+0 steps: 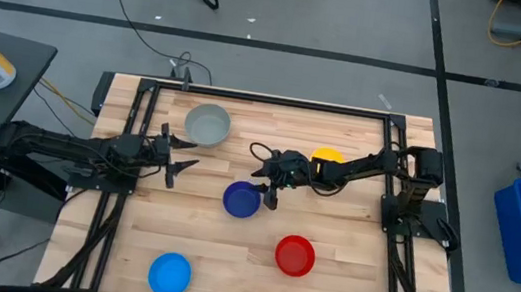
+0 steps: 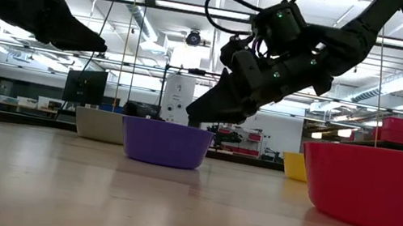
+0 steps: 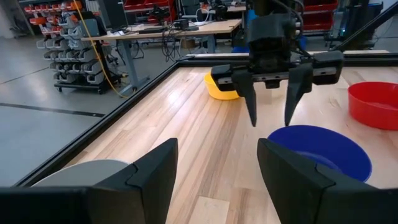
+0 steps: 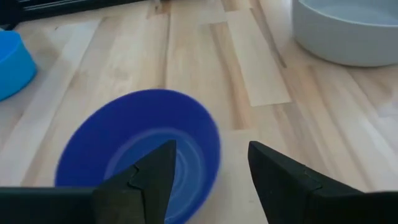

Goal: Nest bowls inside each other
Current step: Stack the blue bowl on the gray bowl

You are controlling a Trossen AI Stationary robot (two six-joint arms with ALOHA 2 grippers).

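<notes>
Bowls look light, stiff and slick, best pinched across a thin rim.

High view: the right end effector point(image 1: 272, 180), fingers spread and empty, hovers at one o'clock of the dark blue bowl point(image 1: 242, 200) near table centre. The left end effector point(image 1: 179, 155), also wide and empty, waits at seven o'clock of the grey bowl point(image 1: 208, 124). The yellow bowl point(image 1: 326, 158) lies under the right arm.

Low view: the right end effector sits above the dark blue bowl's rim, apart.

Right wrist view: the bowl lies just beyond the fingertips point(image 4: 163, 163).
</notes>
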